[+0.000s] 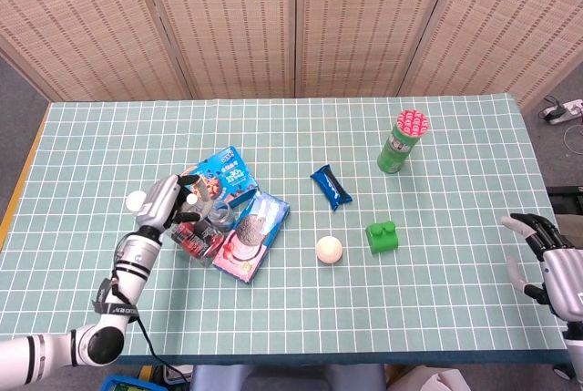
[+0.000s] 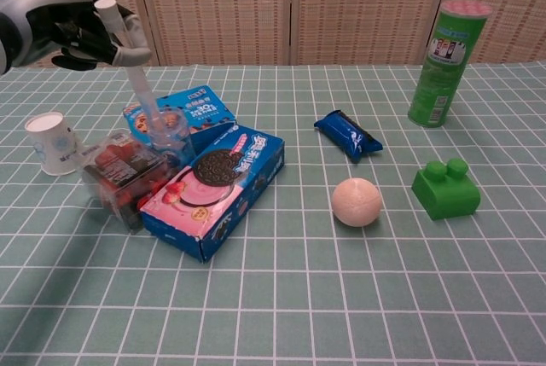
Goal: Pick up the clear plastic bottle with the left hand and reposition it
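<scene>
The clear plastic bottle with a white cap stands tilted, cap end up and to the left. Its wide base is down by the blue snack box; I cannot tell whether it touches the box. My left hand grips the bottle near the cap, fingers wrapped round the neck. In the head view the left hand is at the table's left, with the bottle reaching right from it. My right hand hovers at the table's right edge with fingers spread, holding nothing.
A small white cup stands left of a clear container of red items. A blue-and-pink cookie box lies beside it. Further right are a dark blue snack pack, a white ball, a green block and a tall green can.
</scene>
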